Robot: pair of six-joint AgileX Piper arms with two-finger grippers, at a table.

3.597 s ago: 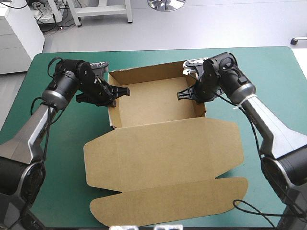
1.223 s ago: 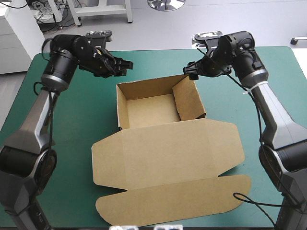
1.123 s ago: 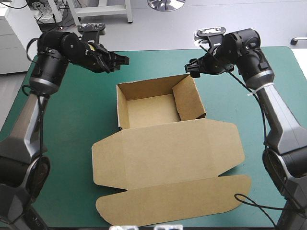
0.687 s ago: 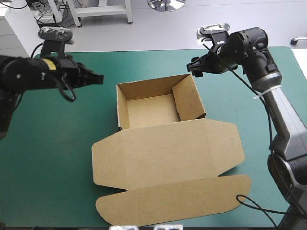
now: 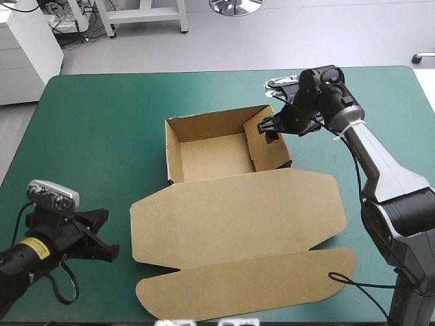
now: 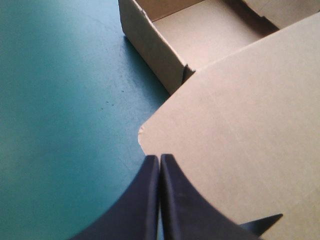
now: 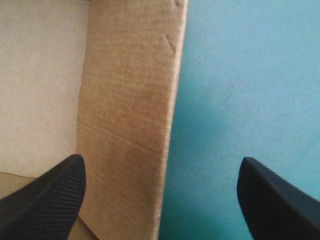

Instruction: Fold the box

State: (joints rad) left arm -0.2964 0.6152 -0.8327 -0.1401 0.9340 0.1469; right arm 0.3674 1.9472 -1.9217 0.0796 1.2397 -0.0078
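Black fingers of the left end effector (image 5: 109,234) are pressed together into one point and hold nothing. It sits off the left of the box (image 5: 234,214), just beside the rounded left corner of the flat lid (image 6: 240,125) but apart from it in the high view. From there the lid spreads ahead and to one side of the tip, and the tray (image 6: 200,37) lies farther on.

The box itself rests in the middle of the teal-green surface (image 5: 95,129). The tray stands open with its walls raised, and the lid lies flat on the box's near side, its long axis running left to right.

At the tray's far right corner the right end effector (image 5: 268,129) is spread wide and holds nothing. Its wrist view shows the right wall (image 7: 127,115) running straight ahead between the two fingers. One finger is over the tray's pale floor and the other is over bare cover outside the box. The fingers thus straddle the wall across its thickness, with the wall's long axis in line with the reach.

I judge the coming move to turn on that alignment. The right arm is much the nearer to the wall, and narrowing its fingers would pinch the board. The wall seems to lean outward, so it may shift before the pinch lands squarely.
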